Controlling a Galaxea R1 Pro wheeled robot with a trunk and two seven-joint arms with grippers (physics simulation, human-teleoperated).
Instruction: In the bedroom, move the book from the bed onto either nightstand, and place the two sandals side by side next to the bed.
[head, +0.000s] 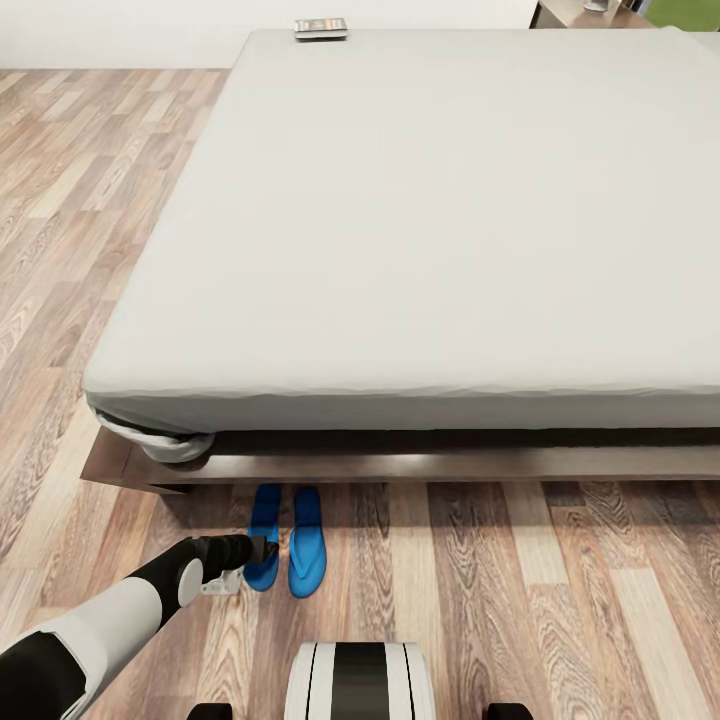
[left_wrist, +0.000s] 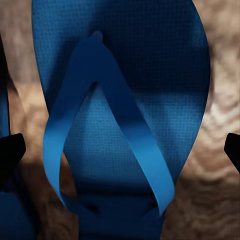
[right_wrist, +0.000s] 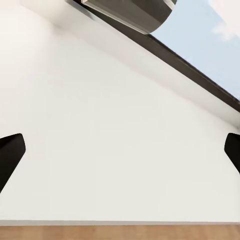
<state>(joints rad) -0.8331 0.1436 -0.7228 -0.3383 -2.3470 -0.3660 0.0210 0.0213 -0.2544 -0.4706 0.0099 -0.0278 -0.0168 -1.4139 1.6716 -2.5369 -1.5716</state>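
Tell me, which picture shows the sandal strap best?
The left wrist view: the sandal is seen close up, its V-shaped strap plain between the open left gripper fingertips. The head view shows both sandals small beside the bed, straps too small to make out.

Two sandals (head: 285, 540) lie side by side on the floor (head: 560, 590) before the bed (head: 430, 220); book (head: 321, 28) on its far edge
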